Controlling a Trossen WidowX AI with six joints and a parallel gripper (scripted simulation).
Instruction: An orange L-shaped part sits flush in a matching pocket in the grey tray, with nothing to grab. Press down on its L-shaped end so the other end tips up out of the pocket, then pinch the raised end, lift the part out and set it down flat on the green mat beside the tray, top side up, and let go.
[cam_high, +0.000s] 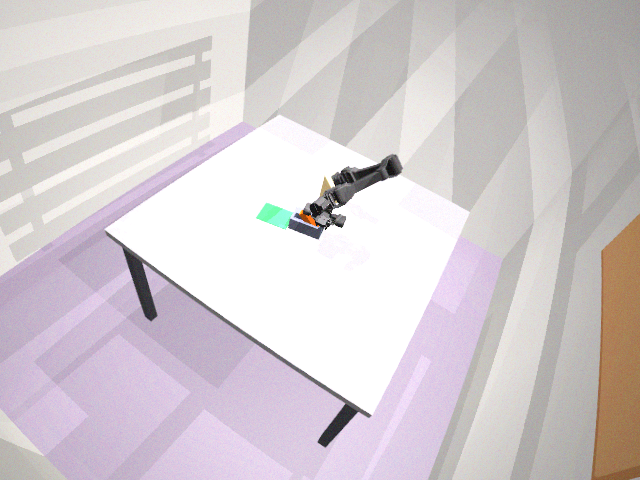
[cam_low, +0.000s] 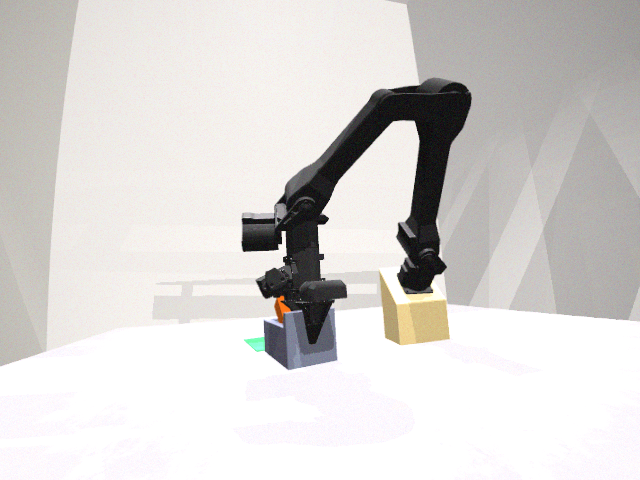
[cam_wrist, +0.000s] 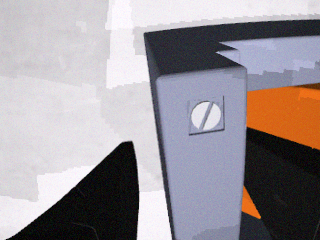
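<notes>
The orange part (cam_high: 308, 218) (cam_low: 280, 310) (cam_wrist: 280, 110) is tilted in the grey tray (cam_high: 305, 228) (cam_low: 276, 341) (cam_wrist: 200, 175). Its end nearer the green mat (cam_high: 273, 215) (cam_low: 254, 343) stands up above the tray's rim; its other end is down in the pocket, mostly hidden by a finger and the end wall. My gripper (cam_high: 321, 223) (cam_wrist: 182, 144) points down and is partly open, holding nothing. Its fingers straddle the tray's tall end wall: one hangs outside, the other is inside over the part's low end. Whether that fingertip touches the part is hidden.
The arm's base stands on a yellow wedge block (cam_high: 325, 187) (cam_low: 423, 322) behind the tray. A white screw head (cam_wrist: 206, 116) is on top of the tray's end wall. The mat lies beside the tray's far end on the white table (cam_high: 232, 248).
</notes>
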